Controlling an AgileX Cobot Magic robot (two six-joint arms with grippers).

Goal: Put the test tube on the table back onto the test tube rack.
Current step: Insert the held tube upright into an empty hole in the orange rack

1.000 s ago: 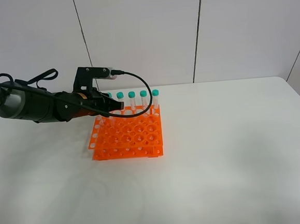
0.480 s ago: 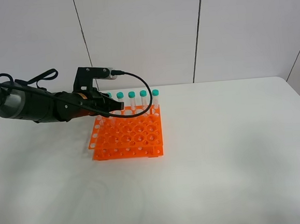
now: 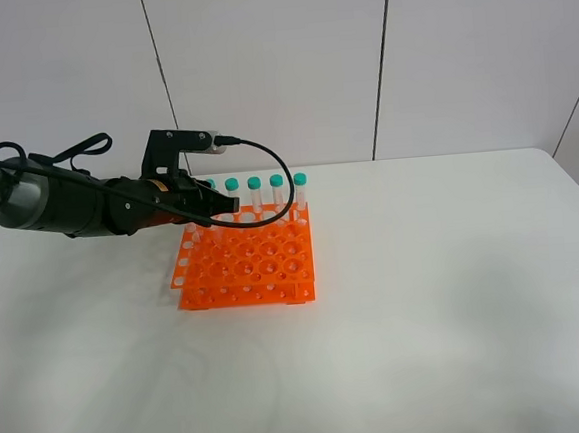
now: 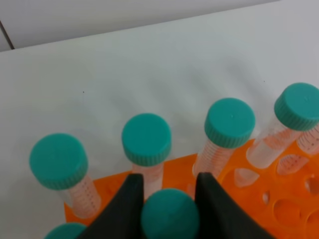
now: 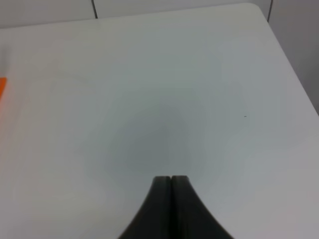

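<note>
Almost nothing has shifted since a second ago in the exterior high view: the left arm holds the same reach over the rack's far-left corner, and the only change to judge is a slight easing of the left gripper (image 4: 169, 191), which suggests the release is just starting and the tube is already seated. Nearest in the left wrist view, the two dark fingers (image 4: 127, 206) flank the teal cap of the test tube (image 4: 169, 216), close against both its sides, so the jaws read as pinching the cap lightly, if at all loosened. The tube stands upright, its long axis vertical, cap up and tapered tip down into a hole of the test tube rack (image 3: 245, 265), one row in from the far edge. Beyond it, the back row of other tubes (image 4: 146, 139) stands upright too, along the rack's far edge. The rack sits left of centre toward the table's (image 3: 460, 343) far edge. The right gripper (image 5: 171, 191) points toward bare tabletop, well short of the far right corner, jaws pressed together and empty. If the tube sits fully home, what remains is letting go and lifting clear without dragging the cap
</note>
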